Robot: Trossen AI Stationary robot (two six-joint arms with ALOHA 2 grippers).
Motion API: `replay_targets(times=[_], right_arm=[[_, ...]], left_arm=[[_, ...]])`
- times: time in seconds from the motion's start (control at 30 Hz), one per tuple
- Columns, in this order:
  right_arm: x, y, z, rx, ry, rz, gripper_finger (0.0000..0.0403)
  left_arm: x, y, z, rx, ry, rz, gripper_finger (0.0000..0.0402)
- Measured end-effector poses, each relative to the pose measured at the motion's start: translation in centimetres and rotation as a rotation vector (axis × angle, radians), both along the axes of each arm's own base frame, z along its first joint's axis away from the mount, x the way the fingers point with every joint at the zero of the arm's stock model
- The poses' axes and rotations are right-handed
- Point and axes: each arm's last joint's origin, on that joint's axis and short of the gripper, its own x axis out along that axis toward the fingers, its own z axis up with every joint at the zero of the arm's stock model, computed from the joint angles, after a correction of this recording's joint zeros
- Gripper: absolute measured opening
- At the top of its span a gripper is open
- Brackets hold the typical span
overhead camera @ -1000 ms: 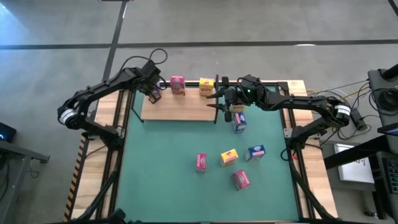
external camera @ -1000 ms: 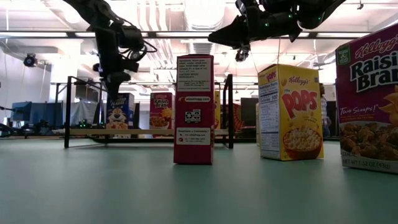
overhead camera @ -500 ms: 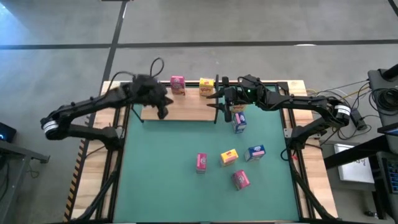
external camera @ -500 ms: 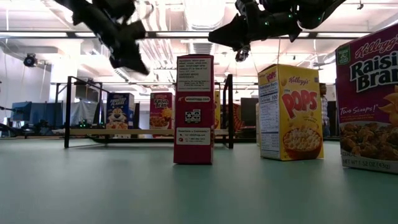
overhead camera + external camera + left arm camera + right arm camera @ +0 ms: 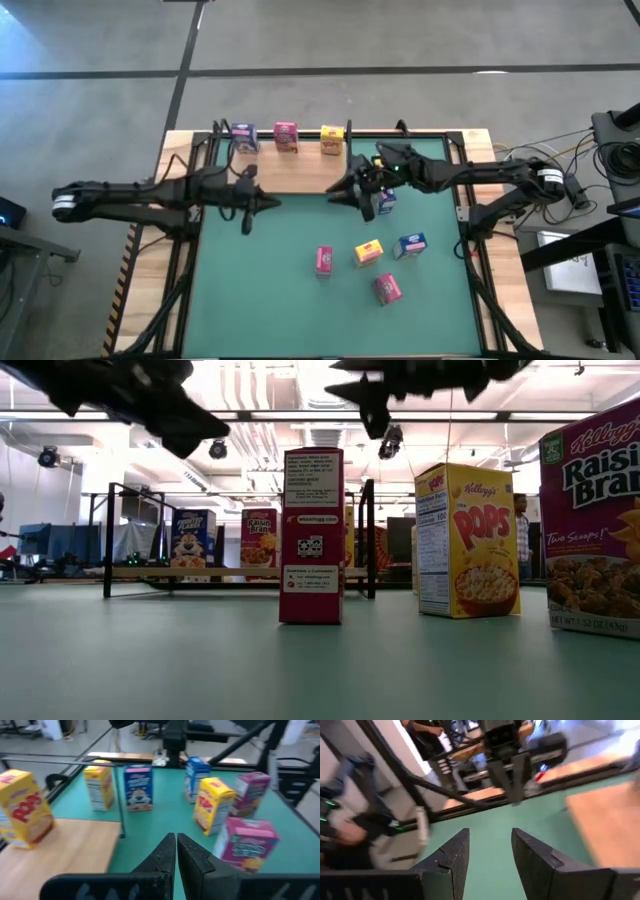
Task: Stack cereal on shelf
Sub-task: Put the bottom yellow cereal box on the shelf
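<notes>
From above, a flat light-wood shelf panel with thin black frame posts [image 5: 290, 176] lies at the far edge of the green-matted surface [image 5: 260, 290]. Three small cardboard cereal boxes stand along the shelf's back: blue [image 5: 243, 138], pink [image 5: 286, 136] and yellow [image 5: 332, 139]. The left gripper [image 5: 262, 203], closed and empty, hovers at the shelf's front edge. The right gripper [image 5: 345, 191], part open and empty, hangs just beside another blue box [image 5: 384, 199] off the shelf's right end. Four more boxes stand mid-mat: pink [image 5: 323, 261], yellow [image 5: 368, 253], blue [image 5: 411, 244] and pink [image 5: 387, 289]. By my judgement the right arm is nearer that blue box, which stands upright just outward of its gripper.

At table height, a pink box [image 5: 311, 535] stands end-on; beside it a yellow box reads "Kellogg's POPS" [image 5: 467, 540], and a box at the edge reads "Raisin Bran" [image 5: 592, 525]. Both arms pass overhead.

The left wrist view shows the closed fingertips [image 5: 176, 855] facing boxes on the mat.

The right wrist view shows parted fingers [image 5: 532, 855] with nothing between them.
</notes>
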Motion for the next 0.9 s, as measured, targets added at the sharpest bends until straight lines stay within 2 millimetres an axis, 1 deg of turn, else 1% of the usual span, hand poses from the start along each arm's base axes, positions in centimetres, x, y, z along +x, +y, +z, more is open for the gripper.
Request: replay_targets(times=[0.1,0.17,0.27,0.33,0.47,0.6,0.73,0.8,0.9], right_arm=[[0.5,2.2,1.0,0.120,0.079,0.024,0.0137],[0.6,3.6,1.4,0.186,0.171,0.006,0.0137],[0.5,5.0,2.0,0.238,0.340,-0.069,0.0137],[0.1,5.6,2.2,0.261,0.465,-0.136,0.0137],[-1.5,6.0,2.9,0.298,0.691,-0.321,0.0137],[-3.2,5.8,3.1,0.366,0.878,-0.500,0.0137],[-4.5,5.7,2.7,0.438,1.020,-0.618,0.0138],[-4.5,6.0,2.4,0.478,1.050,-0.623,0.0144],[-3.6,6.7,1.8,0.440,1.069,-0.517,0.0164]], left_arm=[[-0.7,-0.5,-0.6,-0.010,-0.005,-0.020,0.0000],[-1.1,-0.6,-0.8,-0.010,-0.010,-0.024,0.0000],[-1.4,-0.7,-0.3,-0.007,-0.034,-0.022,0.0000],[-1.4,-0.7,0.5,-0.002,-0.065,-0.019,0.0000],[-1.5,-0.7,1.9,0.004,-0.110,-0.019,0.0000],[-1.4,-0.6,2.1,0.000,-0.109,-0.017,0.0000],[-1.3,-0.6,1.9,-0.001,-0.098,-0.017,0.0000],[-1.3,-0.6,1.9,-0.001,-0.098,-0.017,0.0000],[-1.3,-0.6,1.9,-0.001,-0.096,-0.017,0.0000]])
